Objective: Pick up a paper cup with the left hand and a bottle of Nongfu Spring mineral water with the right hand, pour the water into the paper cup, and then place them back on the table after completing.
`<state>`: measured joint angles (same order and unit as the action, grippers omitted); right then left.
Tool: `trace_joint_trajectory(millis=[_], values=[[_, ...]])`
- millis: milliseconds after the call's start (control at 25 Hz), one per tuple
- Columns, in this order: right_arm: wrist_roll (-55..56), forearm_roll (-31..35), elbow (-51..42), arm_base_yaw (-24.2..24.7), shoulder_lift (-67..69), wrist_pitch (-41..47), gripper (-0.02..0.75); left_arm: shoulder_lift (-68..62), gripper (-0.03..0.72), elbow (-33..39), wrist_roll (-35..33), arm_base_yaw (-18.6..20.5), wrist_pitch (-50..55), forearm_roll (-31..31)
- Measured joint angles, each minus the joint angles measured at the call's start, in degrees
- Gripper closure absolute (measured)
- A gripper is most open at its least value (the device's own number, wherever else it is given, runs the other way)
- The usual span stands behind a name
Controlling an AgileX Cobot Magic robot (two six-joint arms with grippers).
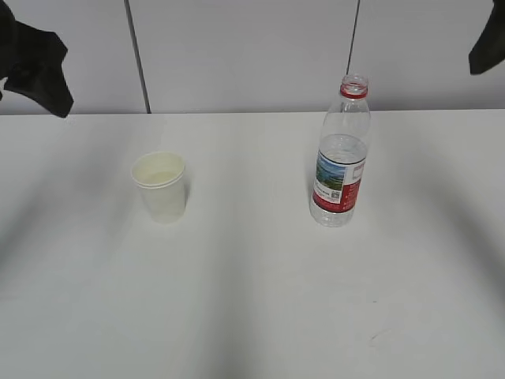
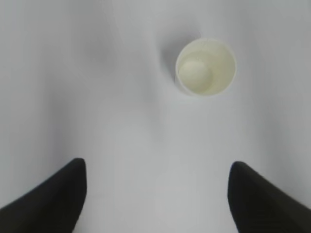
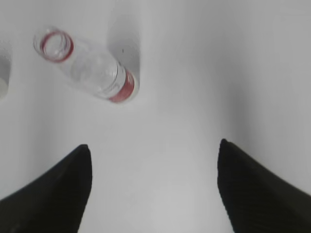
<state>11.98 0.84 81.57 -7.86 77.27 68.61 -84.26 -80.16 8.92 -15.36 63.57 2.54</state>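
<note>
Presently on the white bench (image 1: 260,316): one paper cup (image 1: 161,186), upright, left of centre, a pale liquid low inside; one uncapped water bottle (image 1: 341,158), upright, right of centre toward the far edge, well apart from the cup. Left claw (image 2: 158,199) and right claw (image 3: 154,189) both hang above the bench, fingers spread wide, holding nothing.

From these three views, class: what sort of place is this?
Probably a lab test bench, not a kitchen: a bare white table, plain grey wall panels, and only a paper cup and an uncapped bottle set out.
</note>
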Motion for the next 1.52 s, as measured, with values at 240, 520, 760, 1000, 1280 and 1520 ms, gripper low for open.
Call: trace_joint_trajectory(millis=[240,520,760,1000,1280,1520], values=[[-1.79,2.34,2.3,0.0,2.78,2.43,0.147,-1.74,0.146,-1.52,0.64,3.63,7.21,1.59],[-4.37,0.69,2.34,0.0,2.78,2.88,0.15,-1.84,0.146,-1.59,0.64,5.22,7.31,1.72],[-6.1,0.58,-0.74,0.0,-1.63,2.88,0.15,3.41,0.146,1.03,0.64,5.22,7.2,1.67],[-6.61,1.51,-8.9,0.0,-11.58,3.01,0.15,16.03,0.146,9.83,0.64,5.22,7.59,0.24],[-6.7,2.68,-18.75,0.0,-24.72,3.14,0.15,32.18,0.146,18.38,0.66,5.22,8.36,-0.64],[-6.82,2.68,-27.09,0.0,-35.73,3.36,0.15,45.72,0.146,25.23,0.66,5.22,8.66,-1.69]])
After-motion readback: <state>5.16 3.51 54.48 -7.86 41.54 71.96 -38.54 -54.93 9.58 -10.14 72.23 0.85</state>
